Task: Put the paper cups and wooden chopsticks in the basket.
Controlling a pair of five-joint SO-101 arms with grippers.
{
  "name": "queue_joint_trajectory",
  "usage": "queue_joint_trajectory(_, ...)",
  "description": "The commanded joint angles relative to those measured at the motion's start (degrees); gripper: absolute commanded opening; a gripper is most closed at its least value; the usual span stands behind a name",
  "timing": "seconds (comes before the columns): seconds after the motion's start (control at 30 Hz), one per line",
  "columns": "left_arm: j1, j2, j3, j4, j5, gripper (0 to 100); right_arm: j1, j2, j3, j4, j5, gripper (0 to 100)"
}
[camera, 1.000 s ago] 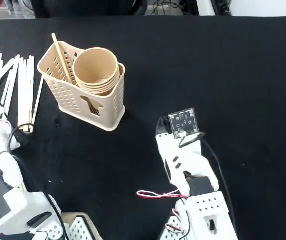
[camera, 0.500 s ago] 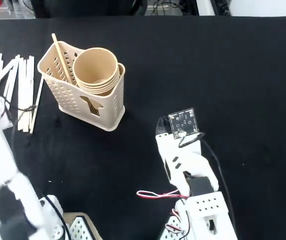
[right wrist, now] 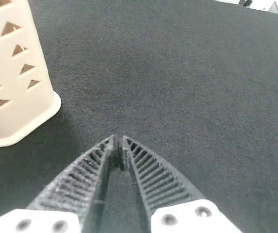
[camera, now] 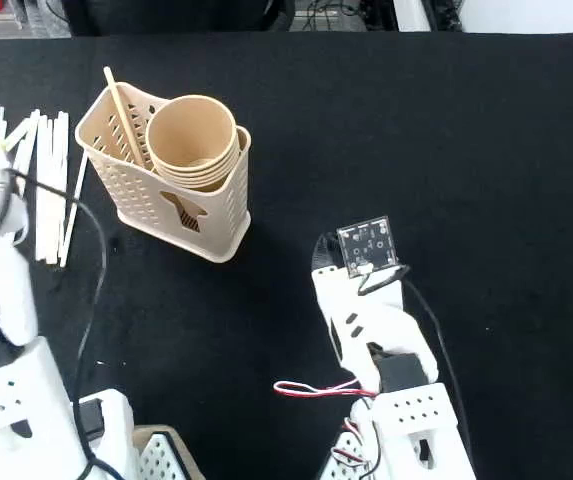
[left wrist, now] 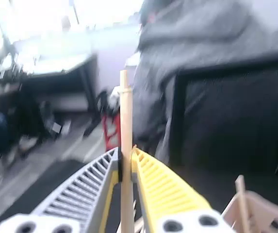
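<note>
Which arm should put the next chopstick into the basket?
Left. The left gripper is shut on a chopstick, and the loose chopsticks lie on its side of the basket. The right gripper is shut, empty, over the table.

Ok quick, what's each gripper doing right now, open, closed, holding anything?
Left gripper: closed on a wooden chopstick.
Right gripper: closed, holding nothing.
</note>
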Motion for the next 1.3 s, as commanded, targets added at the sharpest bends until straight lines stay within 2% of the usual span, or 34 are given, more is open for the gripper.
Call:
queue_joint_trajectory(0.0, 8.1, -0.9, -3.9, -8.5, 4.7, 3, 0.7, -0.5, 0.0, 0.0, 0.4, 1.5)
queue_joint_trajectory(0.17, 12.3, 1.0, -9.8, -8.8, 14.5, 3, 0.5, -0.5, 0.0, 0.0, 0.4, 1.5)
queue_joint_trajectory(0.27, 13.1, 4.0, -9.7, -11.2, 17.8, 3, 0.4, -0.5, 0.0, 0.0, 0.4, 1.5)
queue_joint_trajectory(0.43, 13.1, 10.8, -8.7, -20.0, 19.3, 3, 0.4, -0.6, 0.0, 0.0, 0.4, 1.5)
queue_joint_trajectory(0.6, 13.1, 15.2, -9.1, -23.0, 21.6, 3, 0.4, -0.6, 0.0, -0.2, 0.5, 1.5)
queue_joint_trajectory(0.73, 13.1, 18.6, -8.8, -29.9, 22.2, 3, 0.4, -0.6, 0.0, -0.4, 0.5, 1.5)
queue_joint_trajectory(0.93, 13.1, 26.1, -9.3, -30.9, 22.9, 3, -0.4, -0.6, 0.0, -0.4, 0.5, 1.5)
queue_joint_trajectory(1.07, 12.8, 32.9, -8.9, -36.4, 24.8, 3, -0.5, -0.6, 0.0, -0.4, 0.5, 1.5)
queue_joint_trajectory(1.27, 13.1, 36.6, -9.0, -36.6, 24.8, 3, -0.5, -0.6, 0.0, -0.4, 0.5, 1.5)
